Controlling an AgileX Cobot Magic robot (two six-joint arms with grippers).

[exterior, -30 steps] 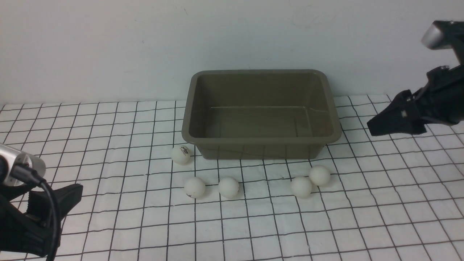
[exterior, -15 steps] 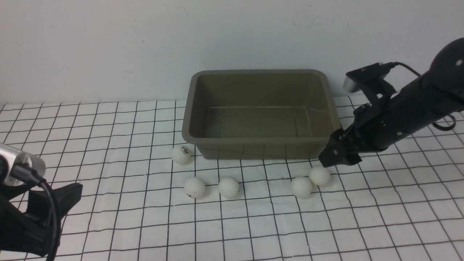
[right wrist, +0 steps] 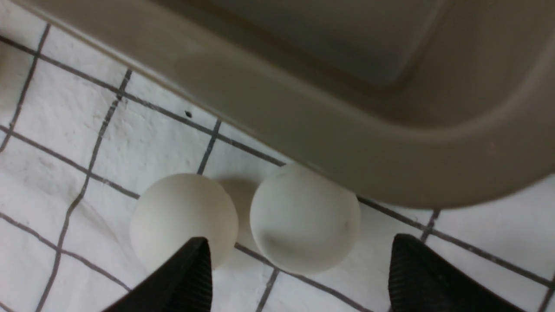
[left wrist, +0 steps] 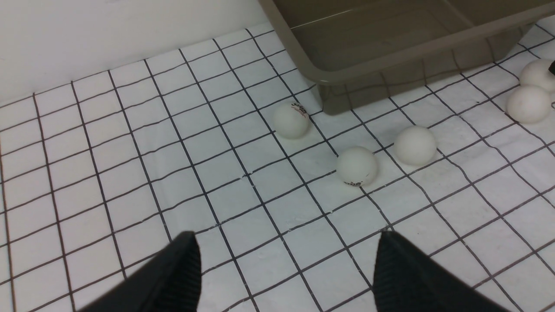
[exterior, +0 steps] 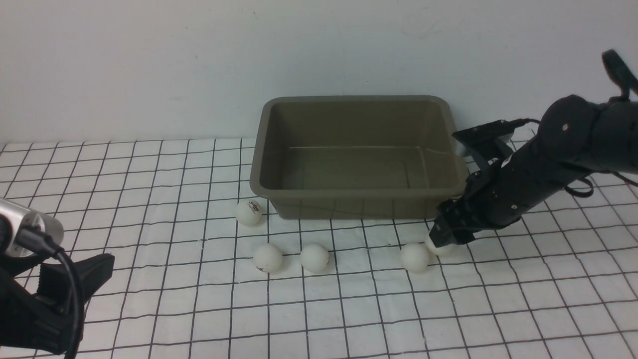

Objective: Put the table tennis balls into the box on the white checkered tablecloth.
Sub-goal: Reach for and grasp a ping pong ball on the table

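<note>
Looks like a robotics lab test bench: bare white wall [exterior: 149,60] at twelve o'clock, white checkered tablecloth [exterior: 149,299] spread as a staged work surface, black right arm [exterior: 548,164] at three o'clock, cabled left arm [exterior: 20,309] at eight o'clock.

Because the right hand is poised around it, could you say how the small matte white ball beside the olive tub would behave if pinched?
Smooth and round, the ball probably rolls or squirts from an uneven pinch. Pushed, it may knock the neighbouring white ball.
</note>
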